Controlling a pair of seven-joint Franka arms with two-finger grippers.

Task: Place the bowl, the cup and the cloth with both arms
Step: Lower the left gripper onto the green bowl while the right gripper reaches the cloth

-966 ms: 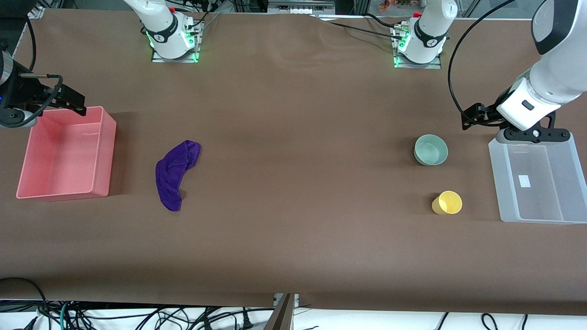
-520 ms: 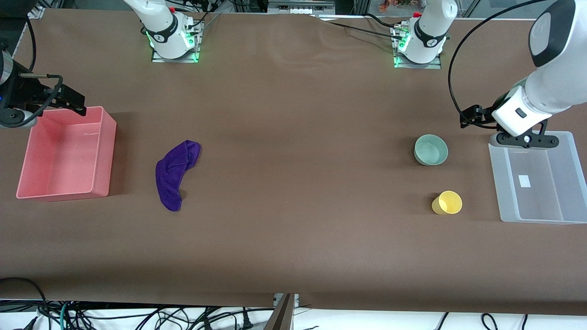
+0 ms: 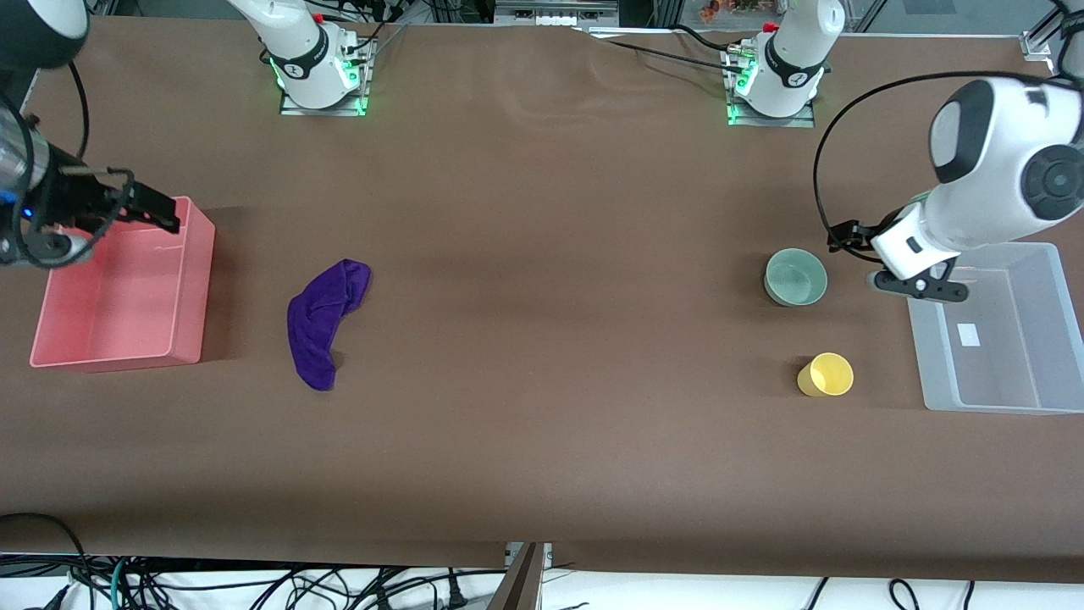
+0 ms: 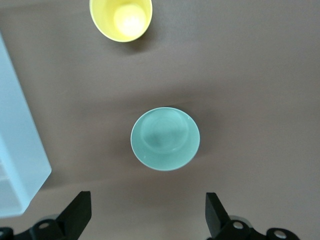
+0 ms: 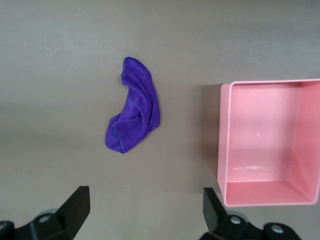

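Even overhead light, soft shadows

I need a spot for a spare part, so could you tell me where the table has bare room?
Widest bare stretch: between the cloth and the bowl. Tighter among bowl, cup and clear bin, with the left gripper above.

Nothing readable anywhere, honestly. Closest thing to a label: a small white sticker (image 3: 968,335) on the floor of the clear bin (image 3: 1050,254), just a blank rectangle, no print to make out. Round dark marks on the white arm bases (image 3: 292,69) up past the bin's end of the counter (image 3: 542,457), possibly logos, but too small to read. Plain pink bin (image 3: 195,280), plain purple cloth (image 3: 322,318), plain green bowl (image 3: 796,277) and yellow cup (image 3: 826,375), no writing on any.
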